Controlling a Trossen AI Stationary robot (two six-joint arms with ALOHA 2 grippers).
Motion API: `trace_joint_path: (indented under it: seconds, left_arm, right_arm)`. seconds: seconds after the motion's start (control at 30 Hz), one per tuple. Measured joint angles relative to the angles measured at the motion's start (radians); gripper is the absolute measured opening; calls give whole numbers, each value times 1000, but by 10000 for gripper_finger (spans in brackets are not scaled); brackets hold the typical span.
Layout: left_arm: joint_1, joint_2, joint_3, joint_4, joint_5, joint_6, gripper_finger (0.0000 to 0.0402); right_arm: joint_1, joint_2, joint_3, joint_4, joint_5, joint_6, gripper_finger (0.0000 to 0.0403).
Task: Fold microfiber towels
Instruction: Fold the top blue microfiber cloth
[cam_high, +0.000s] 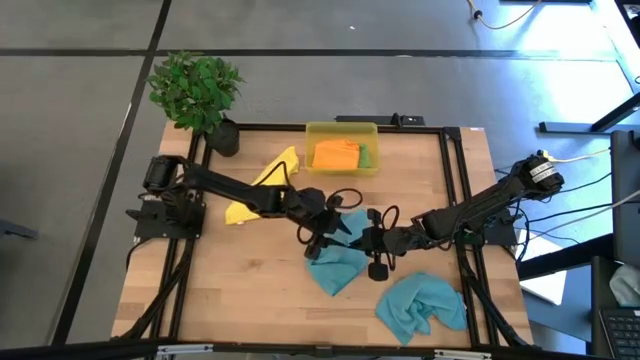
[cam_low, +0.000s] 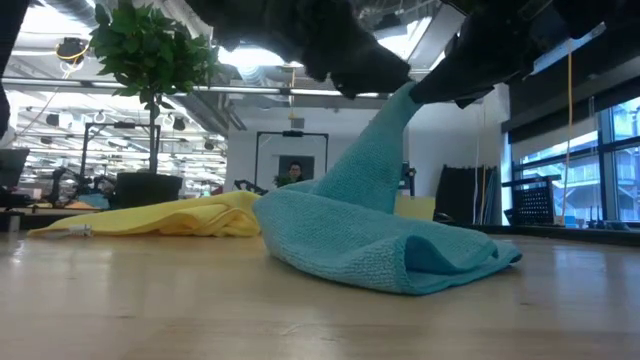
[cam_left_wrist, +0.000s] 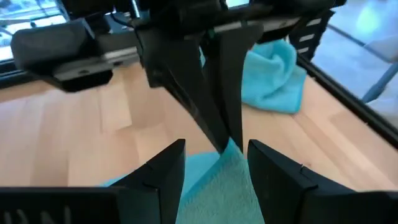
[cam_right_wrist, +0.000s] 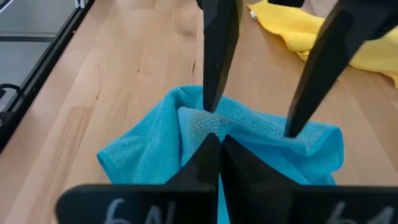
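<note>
**Two claws meet over the middle teal towel**

Both arms reach in to the worktop (cam_high: 250, 300) centre. The left claw (cam_high: 322, 232) and right claw (cam_high: 368, 240) face each other over a teal towel (cam_high: 335, 262) that lies crumpled near the middle.

Right claw: fingers pressed together, pinching a raised part of this towel. In the low view the cloth (cam_low: 370, 215) rises from the heap to a peak under the dark claws, while the rest sits bunched on the wood. In the right wrist view the closed fingers (cam_right_wrist: 214, 165) meet on the teal fabric (cam_right_wrist: 186, 143).

Left claw: fingers apart, one on each side of the lifted cloth. The left wrist view shows its two fingers (cam_left_wrist: 168, 168) spread, the teal peak (cam_left_wrist: 224, 180) between them, and the right claw's closed fingers coming down onto that peak. I cannot tell whether the left fingers touch the cloth.

Other towels:
- second teal towel (cam_high: 420, 305), crumpled, towards the front right edge, well apart from the first.
- yellow towel (cam_high: 262, 185), spread loosely on the left side, partly under the left arm.
- orange towel (cam_high: 335, 154) and a strip of green towel (cam_high: 365, 157) inside the yellow bin (cam_high: 341, 129) at the back edge.

A potted plant (cam_high: 197, 90) stands at the back left corner.
</note>
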Motion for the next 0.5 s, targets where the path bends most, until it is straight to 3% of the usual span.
trace_joint_path:
  seconds: [0.13, 0.5]
  left_arm:
    - [-3, 50, 70, -19, 27, 4, 164]
    - [20, 146, 276, -378, 128, 18, 164]
  right_arm:
    - [0, 0, 0, 7, 0, -11, 7]
    - [0, 0, 0, 0, 0, -24, 7]
